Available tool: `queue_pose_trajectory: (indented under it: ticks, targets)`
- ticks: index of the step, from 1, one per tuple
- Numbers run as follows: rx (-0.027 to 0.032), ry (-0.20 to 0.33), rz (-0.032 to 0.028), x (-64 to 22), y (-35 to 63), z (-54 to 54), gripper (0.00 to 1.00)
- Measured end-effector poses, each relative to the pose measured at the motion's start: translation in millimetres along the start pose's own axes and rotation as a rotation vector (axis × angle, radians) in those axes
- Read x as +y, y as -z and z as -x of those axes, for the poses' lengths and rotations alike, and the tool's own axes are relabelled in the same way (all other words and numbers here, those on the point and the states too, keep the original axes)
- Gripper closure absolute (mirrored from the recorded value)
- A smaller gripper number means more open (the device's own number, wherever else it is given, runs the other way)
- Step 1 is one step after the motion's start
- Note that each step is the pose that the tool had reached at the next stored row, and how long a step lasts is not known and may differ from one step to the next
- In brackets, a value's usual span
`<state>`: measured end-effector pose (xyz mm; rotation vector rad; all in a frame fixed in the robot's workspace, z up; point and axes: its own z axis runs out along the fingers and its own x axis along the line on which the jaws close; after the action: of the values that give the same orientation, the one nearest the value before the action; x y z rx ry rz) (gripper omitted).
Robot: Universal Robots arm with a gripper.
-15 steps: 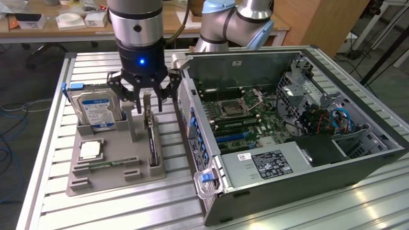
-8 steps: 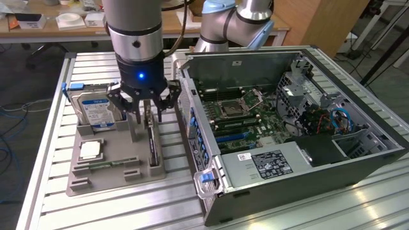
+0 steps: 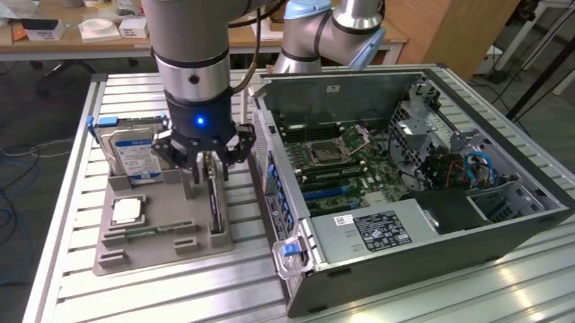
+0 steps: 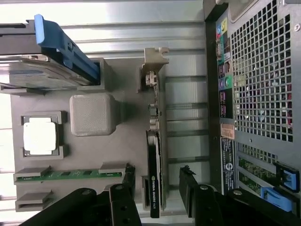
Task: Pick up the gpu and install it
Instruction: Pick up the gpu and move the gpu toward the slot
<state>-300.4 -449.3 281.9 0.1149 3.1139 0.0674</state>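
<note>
Claw (image 3: 209, 176) low at centre left of the exterior view, at the end of the grey arm, blue light lit just above it. Released, not clenched: fingers (image 4: 123, 188) spread apart, one on either side of the gpu (image 4: 153, 197), a gap visible between the card and the finger on the case side, so straddling rather than grasping. Gpu upright on its long edge, seated in a slot of the grey holder tray (image 3: 166, 259), black face turned sideways, silvery end bracket (image 4: 154, 66) at the end away from the claw. On the same tray, toward the exterior view's left: silver hard drive (image 3: 134, 151) with blue-white label, upright in its own slot near the tray's far end; square processor chip (image 3: 128, 210) flat in a recess; narrow green memory stick (image 3: 148, 232) standing on its long edge in a groove closer to the lower edge of the frame. Just beside the tray, on the exterior view's right: open computer case (image 3: 431, 269) lying on its side, motherboard (image 3: 332, 155) exposed inside, labelled power supply (image 3: 382, 229) toward the case's lower wall. Under everything, a slatted metal table (image 3: 180, 299).
</note>
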Motion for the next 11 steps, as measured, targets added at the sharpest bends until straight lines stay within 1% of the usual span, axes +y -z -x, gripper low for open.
queue_pose_trajectory:
  ticks: [11]
  targets:
    - [0.0000, 0.000, 0.0001, -2.1, -20.0, -0.3, 0.50]
